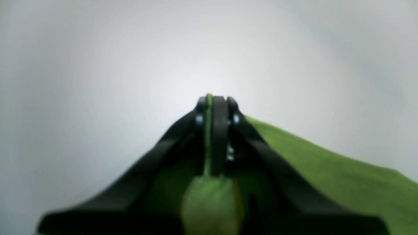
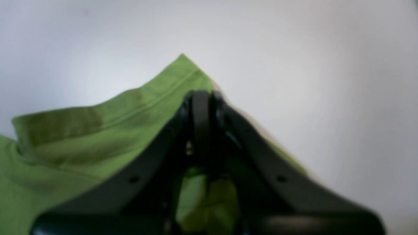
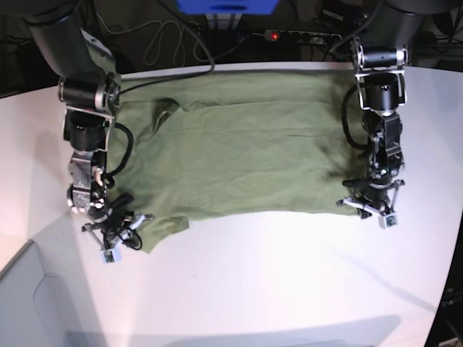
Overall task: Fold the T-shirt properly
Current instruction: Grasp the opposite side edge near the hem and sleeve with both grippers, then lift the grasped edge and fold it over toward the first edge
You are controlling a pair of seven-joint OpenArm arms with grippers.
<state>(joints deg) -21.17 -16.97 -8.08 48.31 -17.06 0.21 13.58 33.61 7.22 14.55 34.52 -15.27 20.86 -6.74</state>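
The green T-shirt (image 3: 239, 159) lies spread flat across the far half of the white table (image 3: 275, 282), sleeves toward the left. My left gripper (image 3: 367, 208) is at the shirt's near right corner. In the left wrist view the left gripper (image 1: 214, 99) is shut, with a thin strip of T-shirt (image 1: 326, 169) between its fingers. My right gripper (image 3: 121, 233) is at the near left sleeve. In the right wrist view the right gripper (image 2: 202, 94) is shut over the sleeve corner of the T-shirt (image 2: 81, 140), and green cloth shows between its fingers.
Black cables and a power strip (image 3: 296, 35) with a red light run along the table's back edge, beside a blue object (image 3: 228, 6). The table's edge cuts the lower left corner (image 3: 22, 253). White table surface fills the near half.
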